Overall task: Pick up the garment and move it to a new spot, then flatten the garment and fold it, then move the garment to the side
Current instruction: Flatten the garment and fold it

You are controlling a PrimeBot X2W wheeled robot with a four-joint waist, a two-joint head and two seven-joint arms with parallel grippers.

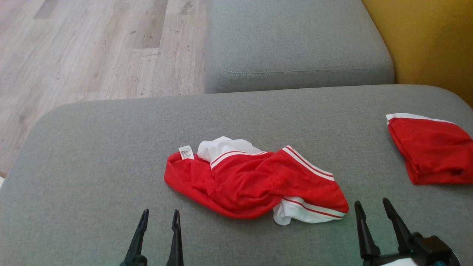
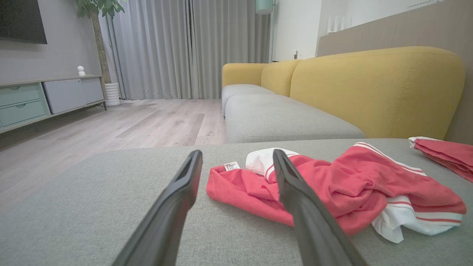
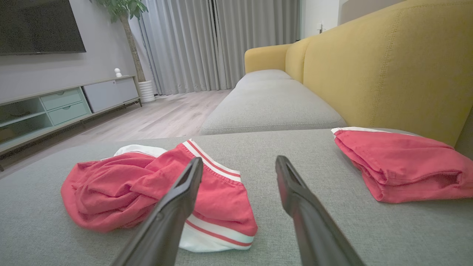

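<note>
A wide grey cushion [image 1: 92,155] spreads across the head view and serves as the working surface. Beyond its far left corner lies a pale wooden floor [image 1: 92,48]. A second grey cushion [image 1: 295,40] butts against its far edge, and a yellow backrest [image 1: 432,40] rises past its far right corner.

The garment [image 1: 251,181], red with white striped bands, lies crumpled near the middle of the wide cushion, a little toward the near edge. Its white parts poke out at the far side and at the near right end of the heap. A folded red garment [image 1: 432,151] with a white edge rests flat at the cushion's right edge, well apart from the crumpled one.

The right gripper [image 1: 371,202] hangs over the cushion's near edge on the right, jaws spread, nothing between them. The left gripper [image 1: 160,212] hangs over the near edge left of centre, jaws likewise spread and empty. Neither touches the cloth.

A small white label [image 1: 186,152] sticks up from the crumpled garment's end nearest the cushion's left side.
</note>
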